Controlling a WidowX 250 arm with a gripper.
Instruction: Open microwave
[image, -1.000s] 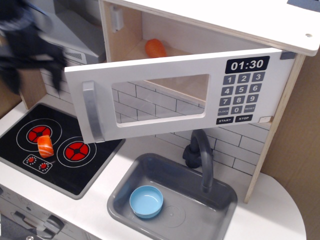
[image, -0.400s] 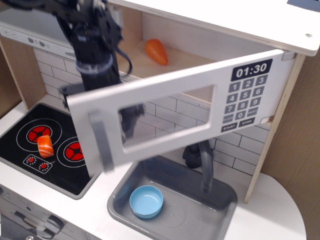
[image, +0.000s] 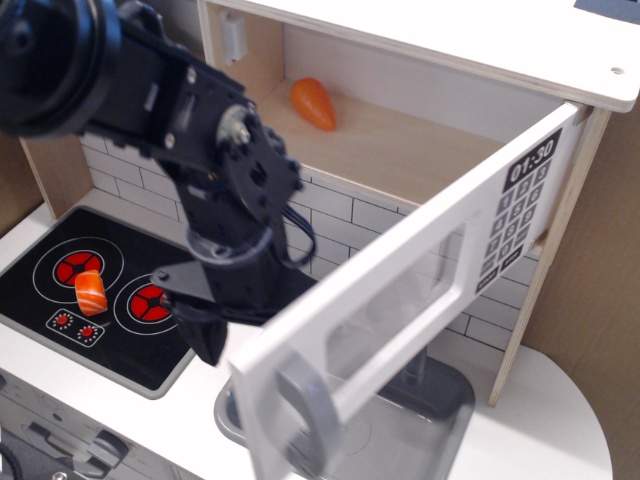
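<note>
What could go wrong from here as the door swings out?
The microwave door is wide open, with the end effector low behind its free edge, and its grip is hidden, so it may slip or snag. Pushing further could strain the hinge side. The arm passes close above the stove, so retracting might knock the orange piece.

One carrot (image: 314, 103), one salmon piece (image: 90, 291)

Black jointed arm (image: 215, 190), silver screws

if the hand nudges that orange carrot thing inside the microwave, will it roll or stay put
The carrot looks rounded and tapered, so it would probably roll in a curve rather than stay put. It looks like a small toy, likely light and easily shifted. It lies loose on the flat wooden floor of the microwave, with nothing visible holding it.
</note>
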